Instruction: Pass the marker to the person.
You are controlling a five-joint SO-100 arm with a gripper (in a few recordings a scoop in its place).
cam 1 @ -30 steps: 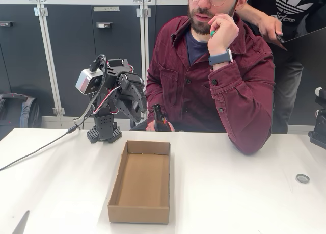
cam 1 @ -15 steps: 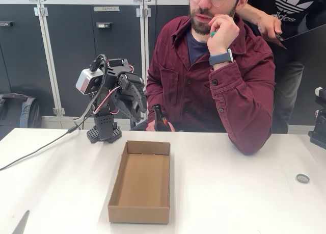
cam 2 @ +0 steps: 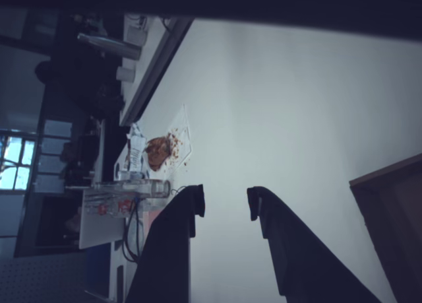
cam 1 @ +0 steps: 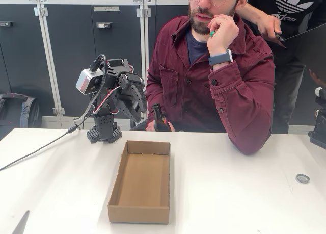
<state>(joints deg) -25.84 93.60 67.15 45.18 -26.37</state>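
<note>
Up off the tabletop (cam 1: 244, 193), the pincer (cam 2: 224, 207) is released: in the wrist view its two dark fingers (cam 2: 173, 237) stand apart with nothing between them, pale tabletop showing through the gap. In the fixed view the pincer (cam 1: 136, 104) points only slightly downward on the folded black arm (cam 1: 109, 91), whose base sits near the tabletop's far edge. A brown cardboard tray (cam 1: 141, 180) lies just in front of the arm's base; its corner (cam 2: 395, 204) shows at the right edge of the wrist view. Just right of the pincer, a dark brown bottle (cam 1: 160, 119) is held just beyond the far edge, in front of the person (cam 1: 214, 76). The person sits behind the tabletop, one elbow resting on it, hand (cam 1: 223, 32) raised to the chin. The marker (cam 1: 212, 33) is in that hand; just a small green bit shows between the fingers. A small round cap (cam 1: 302, 178) lies well to the right on the tabletop.
</note>
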